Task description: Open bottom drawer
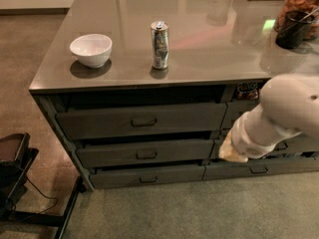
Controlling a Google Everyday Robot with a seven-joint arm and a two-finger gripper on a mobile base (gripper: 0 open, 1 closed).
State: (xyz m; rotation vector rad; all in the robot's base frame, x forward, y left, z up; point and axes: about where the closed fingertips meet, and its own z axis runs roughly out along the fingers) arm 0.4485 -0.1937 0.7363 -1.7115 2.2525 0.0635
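Approach step: gripper point(231, 152) right of, slightly above, shut bottom drawer point(114, 177); its opening can't be told. Next: reach down-left to handle point(148, 179).

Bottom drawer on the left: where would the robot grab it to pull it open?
By the small loop handle centred on the slim front of the bottom drawer, approached straight from the front: it's the only part that juts out. The gripper is up and right of it.
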